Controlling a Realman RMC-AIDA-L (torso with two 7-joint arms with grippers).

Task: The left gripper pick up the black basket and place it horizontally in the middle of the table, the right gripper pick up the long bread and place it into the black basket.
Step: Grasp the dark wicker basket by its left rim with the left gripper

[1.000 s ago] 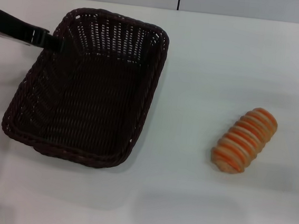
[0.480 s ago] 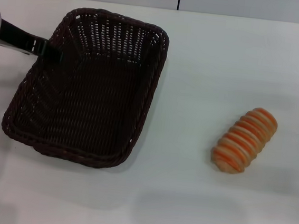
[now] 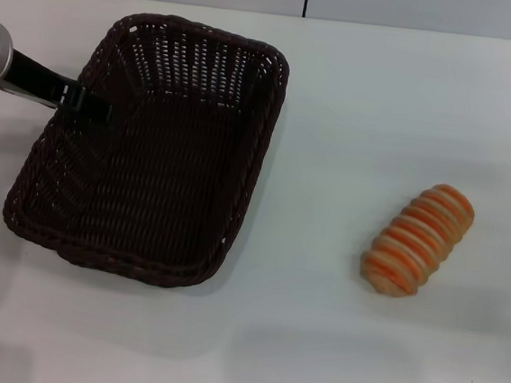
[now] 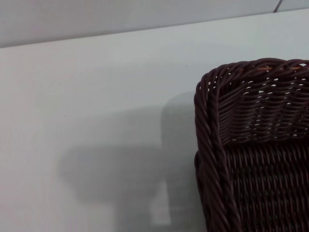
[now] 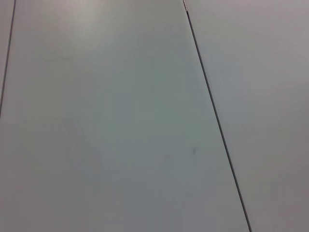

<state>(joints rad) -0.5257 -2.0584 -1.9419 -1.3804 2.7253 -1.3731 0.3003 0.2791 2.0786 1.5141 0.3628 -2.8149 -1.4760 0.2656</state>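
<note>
With the black basket [image 3: 151, 150] lying lengthwise at nine o'clock on the surface [image 3: 355, 101] and the long bread [image 3: 418, 241] at three, the left gripper [image 3: 87, 106] reaches its left rim, grip state unclear; next, clamp and turn it.

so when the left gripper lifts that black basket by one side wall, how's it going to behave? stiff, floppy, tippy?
The black basket is probably fairly stiff: its woven walls and braided rim hold a clean rectangle. It is likely light for its size, since the weave is open and nothing lies inside. With the left gripper at one long wall, far off centre, the opposite side may sag or swing.
</note>
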